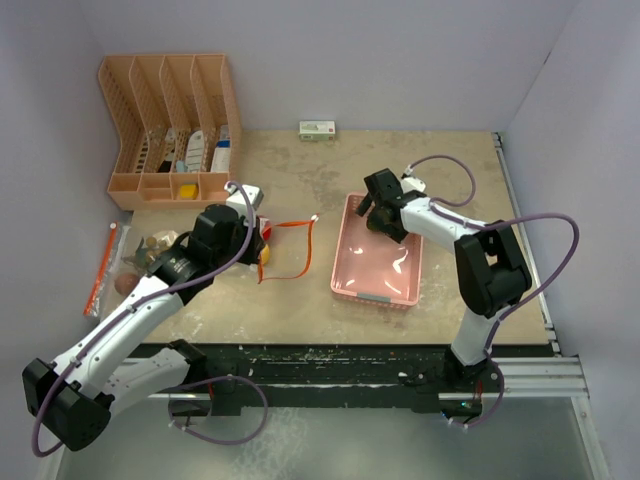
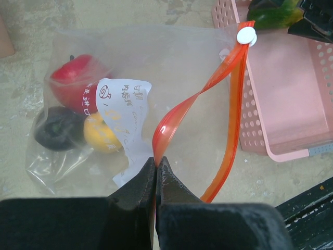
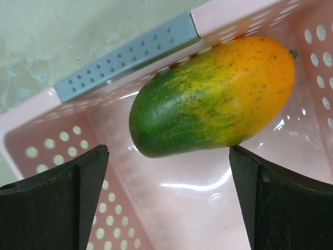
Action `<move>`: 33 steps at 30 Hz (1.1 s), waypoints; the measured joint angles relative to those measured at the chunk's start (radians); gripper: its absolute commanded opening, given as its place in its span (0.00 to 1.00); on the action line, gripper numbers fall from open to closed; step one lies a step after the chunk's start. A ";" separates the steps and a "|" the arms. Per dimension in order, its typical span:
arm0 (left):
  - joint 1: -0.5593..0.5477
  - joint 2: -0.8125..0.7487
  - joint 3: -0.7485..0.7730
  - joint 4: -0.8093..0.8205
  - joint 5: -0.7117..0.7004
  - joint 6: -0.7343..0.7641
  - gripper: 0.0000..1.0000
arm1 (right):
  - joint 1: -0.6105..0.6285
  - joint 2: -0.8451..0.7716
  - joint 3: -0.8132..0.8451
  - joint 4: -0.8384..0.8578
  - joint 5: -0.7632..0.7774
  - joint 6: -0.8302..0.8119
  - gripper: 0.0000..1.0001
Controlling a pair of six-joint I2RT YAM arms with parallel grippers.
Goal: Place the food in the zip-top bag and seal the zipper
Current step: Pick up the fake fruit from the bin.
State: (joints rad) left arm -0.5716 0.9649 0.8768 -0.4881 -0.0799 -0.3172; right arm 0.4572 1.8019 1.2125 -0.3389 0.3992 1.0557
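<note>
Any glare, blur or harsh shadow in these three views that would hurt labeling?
Top external: soft, even light; white glare streaks on the pink basket floor. Left wrist: the zip-top bag is sharp, mildly shiny; the left gripper up close is dark and slightly soft. Right wrist: the mango is crisp, a bright reflection on the basket floor below it; the right gripper reads nearly black.

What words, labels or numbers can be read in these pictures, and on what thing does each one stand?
White label on the zip-top bag: red printed characters, turned and creased, not readable.
Small box at the far edge of the table: print too small to read.
Items in the orange organizer: labels too small to read.
</note>
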 measured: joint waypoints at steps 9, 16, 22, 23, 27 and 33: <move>0.000 0.007 0.000 0.002 0.004 0.024 0.00 | -0.007 0.020 0.026 -0.010 0.108 0.093 0.99; 0.000 0.009 0.000 0.001 0.018 0.029 0.00 | -0.027 0.076 0.021 -0.019 0.135 0.120 0.93; 0.000 0.009 0.000 0.001 0.021 0.033 0.00 | -0.031 0.064 -0.018 -0.005 0.157 0.117 0.59; 0.000 0.009 0.000 0.001 0.021 0.033 0.00 | -0.031 0.053 -0.029 -0.004 0.159 0.114 0.51; 0.000 0.009 0.000 0.001 0.021 0.034 0.00 | -0.031 -0.019 -0.090 0.003 0.174 0.089 0.25; 0.000 0.009 0.000 0.001 0.021 0.033 0.00 | -0.022 -0.164 -0.169 0.053 0.155 0.019 0.08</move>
State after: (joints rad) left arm -0.5716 0.9741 0.8768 -0.4870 -0.0589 -0.2840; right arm 0.4355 1.6382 1.0435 -0.2859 0.5545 1.0752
